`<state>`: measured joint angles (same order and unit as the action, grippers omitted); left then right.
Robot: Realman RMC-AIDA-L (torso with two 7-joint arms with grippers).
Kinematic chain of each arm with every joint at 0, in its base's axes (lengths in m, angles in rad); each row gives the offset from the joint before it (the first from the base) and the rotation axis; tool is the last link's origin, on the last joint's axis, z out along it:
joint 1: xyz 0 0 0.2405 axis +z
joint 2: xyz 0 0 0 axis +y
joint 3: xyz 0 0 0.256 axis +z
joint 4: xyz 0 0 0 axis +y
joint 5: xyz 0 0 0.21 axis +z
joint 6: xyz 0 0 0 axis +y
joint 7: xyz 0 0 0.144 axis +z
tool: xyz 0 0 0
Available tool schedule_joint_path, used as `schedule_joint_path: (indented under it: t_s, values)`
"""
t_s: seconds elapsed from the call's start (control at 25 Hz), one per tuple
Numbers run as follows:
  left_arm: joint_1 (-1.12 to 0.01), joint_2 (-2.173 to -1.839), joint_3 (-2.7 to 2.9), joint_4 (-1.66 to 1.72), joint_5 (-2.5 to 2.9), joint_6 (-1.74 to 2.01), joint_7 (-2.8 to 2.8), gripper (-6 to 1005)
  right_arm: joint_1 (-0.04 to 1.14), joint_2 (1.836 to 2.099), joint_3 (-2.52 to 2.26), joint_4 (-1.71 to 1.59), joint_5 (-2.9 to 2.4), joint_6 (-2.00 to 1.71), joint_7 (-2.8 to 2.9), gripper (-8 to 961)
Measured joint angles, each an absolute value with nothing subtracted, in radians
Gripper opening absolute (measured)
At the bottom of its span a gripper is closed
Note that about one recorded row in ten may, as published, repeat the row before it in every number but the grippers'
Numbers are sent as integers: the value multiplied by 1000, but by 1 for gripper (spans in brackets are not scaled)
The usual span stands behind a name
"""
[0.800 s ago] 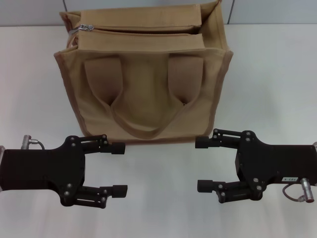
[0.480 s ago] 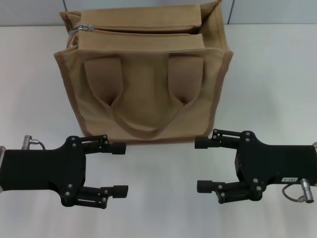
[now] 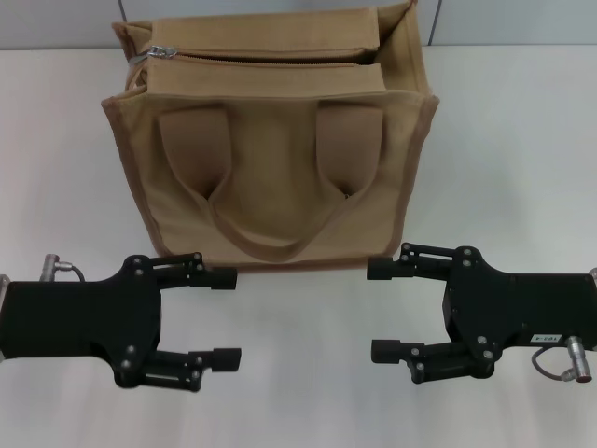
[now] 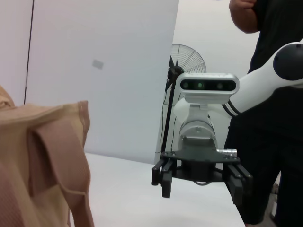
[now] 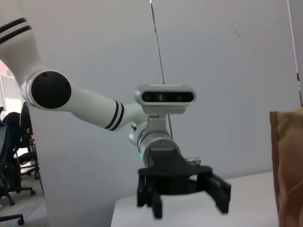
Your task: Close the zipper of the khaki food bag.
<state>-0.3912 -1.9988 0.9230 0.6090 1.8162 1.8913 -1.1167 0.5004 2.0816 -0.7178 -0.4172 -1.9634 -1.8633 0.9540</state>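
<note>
The khaki food bag (image 3: 270,159) stands upright on the white table (image 3: 513,140), its handle side facing me. The zipper (image 3: 270,58) runs along its top panel, with the silver pull (image 3: 155,53) at the left end. My left gripper (image 3: 225,317) is open and empty above the table, in front of the bag's left corner. My right gripper (image 3: 382,309) is open and empty in front of the bag's right corner. The two grippers face each other, and neither touches the bag. The left wrist view shows the bag's side (image 4: 47,165) and the right gripper (image 4: 201,184) beyond it. The right wrist view shows the left gripper (image 5: 184,198) and the bag's edge (image 5: 289,165).
A grey wall panel (image 3: 56,23) stands behind the table's far edge. In the left wrist view a person in black (image 4: 270,118) stands close to the right arm, and a floor fan (image 4: 187,59) stands behind it. An office chair (image 5: 14,156) is off to the side.
</note>
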Motion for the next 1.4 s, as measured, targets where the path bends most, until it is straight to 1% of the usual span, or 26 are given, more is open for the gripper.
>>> schedule_joint_path:
  t_s: [0.2,0.32,0.36,0.4,0.48,0.52,0.6,0.72,0.88,1.04,1.16,1.4]
  values:
    - [-379,-2008,777,612,1810,1900,-1116,830,500,2082,-718,-417,-1963,-1861,954,817]
    - [-367,-2002,694,616,1809,1913,-1116,830,498,2082,-717,-417,-1963,-1860,954,817]
    - [-349,-1983,599,616,1809,1937,-1116,830,496,2081,-717,-417,-1963,-1860,954,817]
    - [-346,-1978,585,615,1809,1941,-1115,830,495,2081,-716,-417,-1963,-1860,954,817]
    - [-328,-1956,507,613,1809,1954,-1115,830,493,2080,-716,-417,-1963,-1860,954,817]
    - [-328,-1956,507,613,1809,1954,-1115,830,493,2080,-716,-417,-1963,-1861,954,817]
    - [-307,-1940,388,610,1808,1935,-1103,830,492,2080,-715,-417,-1963,-1861,954,817]
    - [-302,-1941,344,609,1808,1899,-1090,830,494,2080,-715,-417,-1963,-1862,954,817]
    - [-317,-1958,320,609,1809,1743,-1053,830,500,2080,-715,-417,-1963,-1867,954,817]
    - [-347,-1990,356,609,1819,1635,-1014,830,500,2080,-715,-418,-1963,-1868,955,817]
    - [-371,-2008,407,609,1820,1578,-1001,830,499,2080,-715,-417,-1963,-1868,956,817]
    - [-416,-2029,496,609,1821,1496,-1006,829,494,2080,-715,-417,-1963,-1868,955,818]
